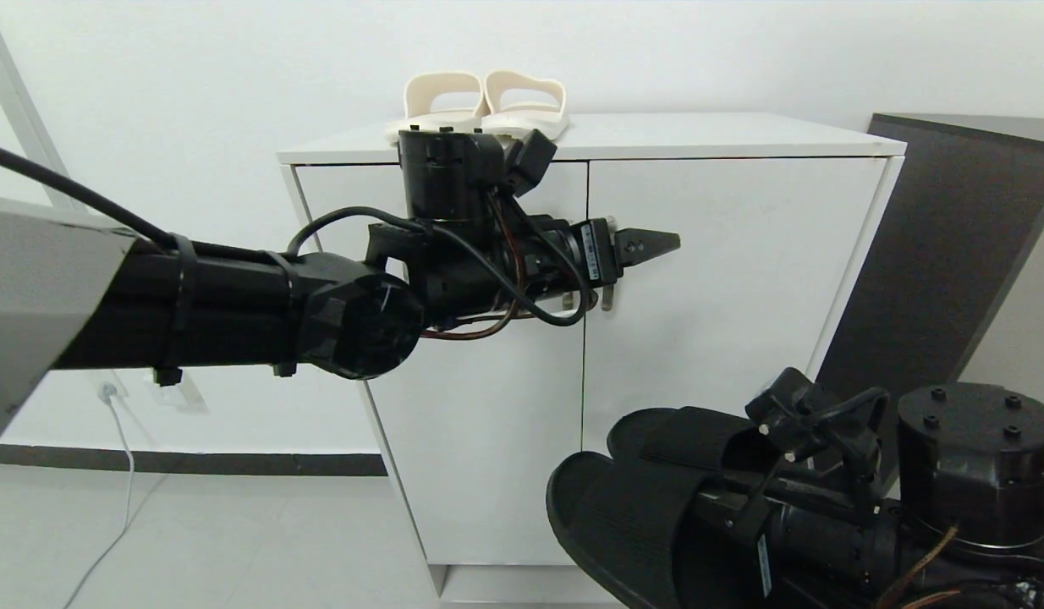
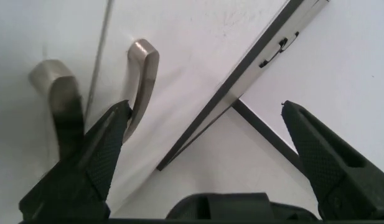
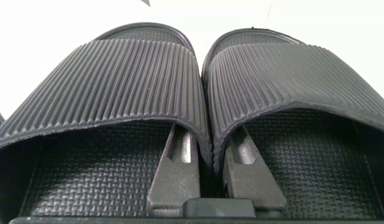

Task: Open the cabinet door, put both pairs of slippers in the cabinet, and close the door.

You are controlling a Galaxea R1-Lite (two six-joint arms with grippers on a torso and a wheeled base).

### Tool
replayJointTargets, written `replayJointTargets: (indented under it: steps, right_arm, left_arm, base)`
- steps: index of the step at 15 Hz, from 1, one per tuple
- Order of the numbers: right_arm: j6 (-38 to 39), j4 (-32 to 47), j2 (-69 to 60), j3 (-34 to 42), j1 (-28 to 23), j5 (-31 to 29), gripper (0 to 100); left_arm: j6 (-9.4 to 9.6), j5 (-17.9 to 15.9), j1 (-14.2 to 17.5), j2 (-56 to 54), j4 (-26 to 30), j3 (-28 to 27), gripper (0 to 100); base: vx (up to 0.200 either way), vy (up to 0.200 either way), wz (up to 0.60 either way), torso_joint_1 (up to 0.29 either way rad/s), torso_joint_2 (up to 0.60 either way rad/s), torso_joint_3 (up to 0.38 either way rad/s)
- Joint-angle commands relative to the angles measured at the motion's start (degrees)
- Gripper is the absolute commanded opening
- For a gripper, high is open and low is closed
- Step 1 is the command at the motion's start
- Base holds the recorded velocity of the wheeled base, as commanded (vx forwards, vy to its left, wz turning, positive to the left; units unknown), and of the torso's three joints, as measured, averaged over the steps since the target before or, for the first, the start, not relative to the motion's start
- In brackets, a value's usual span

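Black slippers (image 1: pixel 632 499) low before closed cabinet (image 1: pixel 742 279)

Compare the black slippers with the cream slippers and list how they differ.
The black slippers have ribbed straps; the cream slippers are pale and smooth. The cream slippers sit on the cabinet top; the black slippers are low in front of it. The right gripper pinches the black slippers together; nothing holds the cream slippers. Both are side-by-side slide pairs.

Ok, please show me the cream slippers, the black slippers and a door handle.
cream slippers (image 1: pixel 526 80): head view, strap of one slipper.
black slippers (image 1: pixel 632 507): head view, strap of nearer slipper.
door handle (image 2: pixel 144 71): left wrist view, curved upper part.
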Motion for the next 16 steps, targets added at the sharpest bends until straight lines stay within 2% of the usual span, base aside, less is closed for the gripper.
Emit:
replayJointTargets:
  steps: [1, 3, 4, 8, 12, 16]
  right_arm:
    - [-0.01, -0.01, -0.05, 0.06, 0.09, 0.0, 0]
    - [-0.01, -0.1, -0.05, 0.32, 0.09, 0.09, 0]
    - [-0.1, -0.01, -0.05, 0.32, 0.09, 0.09, 0]
    - [-0.1, -0.01, -0.31, 0.94, 0.26, 0.26, 0]
    - [-0.19, 0.08, -4.27, 3.84, 1.41, 8.79, 0]
    - [-0.19, 0.08, -5.76, 5.59, 2.11, 12.39, 0]
  left_arm:
    - [-0.03, 0.15, -0.12, 1.39, 0.01, -1.05, 100]
    - [-0.12, 0.06, -0.12, 1.3, -0.08, -1.14, 100]
    - [-0.12, 0.06, -0.12, 1.3, -0.08, -1.14, 0]
    - [-0.3, -0.03, -0.2, 0.6, -0.25, -0.18, 0]
    - [-0.91, -0.12, -1.61, -3.36, -0.78, 4.83, 0]
    - [-0.74, -0.03, -4.34, -6.96, -0.87, 9.49, 0]
  base:
    - [0.0, 0.0, 0.0, 0.0, 0.0, 0.0]
    - [0.0, 0.0, 0.0, 0.0, 0.0, 0.0]
    - [0.0, 0.0, 0.0, 0.0, 0.0, 0.0]
    - [0.0, 0.0, 0.0, 0.0, 0.0, 0.0]
    - [0.0, 0.0, 0.0, 0.0, 0.0, 0.0]
    - [0.0, 0.0, 0.0, 0.0, 0.0, 0.0]
